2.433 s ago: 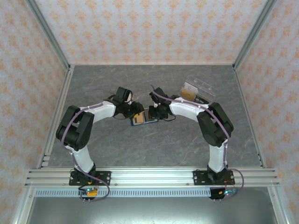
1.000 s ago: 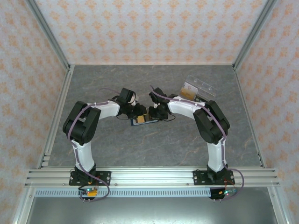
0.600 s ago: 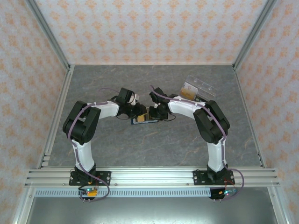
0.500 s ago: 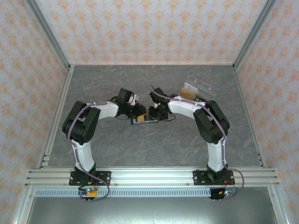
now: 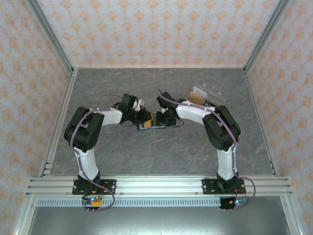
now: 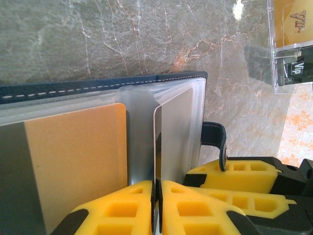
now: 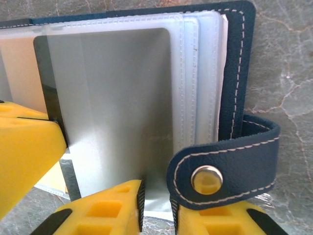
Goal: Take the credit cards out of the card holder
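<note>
I nipped the stiff, slick credit card (image 6: 177,132) at its 6 o'clock edge with left pincer (image 6: 156,210), right pincer (image 7: 156,215) holding down floppy card holder (image 7: 237,73).

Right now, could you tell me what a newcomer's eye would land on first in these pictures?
Both arms meet mid-table over the open navy card holder, with a clear plastic box just behind the right arm. Up close, the yellow left pincer is shut on the edge of a grey card standing out of its sleeve, while the right pincer rests part open on the holder's edge beside the snap tab.
</note>
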Controlling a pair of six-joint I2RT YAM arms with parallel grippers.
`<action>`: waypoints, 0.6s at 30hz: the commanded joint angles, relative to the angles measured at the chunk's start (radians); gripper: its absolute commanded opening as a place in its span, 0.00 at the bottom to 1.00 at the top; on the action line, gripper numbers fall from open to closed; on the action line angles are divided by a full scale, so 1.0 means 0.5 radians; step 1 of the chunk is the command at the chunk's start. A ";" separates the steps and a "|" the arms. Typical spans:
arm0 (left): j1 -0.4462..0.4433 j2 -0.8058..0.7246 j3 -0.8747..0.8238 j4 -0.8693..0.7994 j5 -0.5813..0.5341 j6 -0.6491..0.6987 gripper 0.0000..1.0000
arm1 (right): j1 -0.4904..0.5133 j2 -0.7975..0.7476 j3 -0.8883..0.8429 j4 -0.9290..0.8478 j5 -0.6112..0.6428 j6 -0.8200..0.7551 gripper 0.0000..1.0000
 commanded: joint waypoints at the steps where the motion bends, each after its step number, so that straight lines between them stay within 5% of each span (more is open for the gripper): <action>1: 0.007 -0.108 -0.005 0.026 0.050 0.059 0.11 | -0.013 0.090 -0.007 -0.133 0.048 0.025 0.24; 9: 0.015 -0.143 0.000 -0.076 0.026 0.145 0.01 | -0.015 0.047 -0.022 -0.139 0.075 0.050 0.24; 18: 0.042 -0.250 0.062 -0.465 -0.126 0.421 0.00 | -0.049 -0.017 -0.059 -0.109 0.075 0.126 0.24</action>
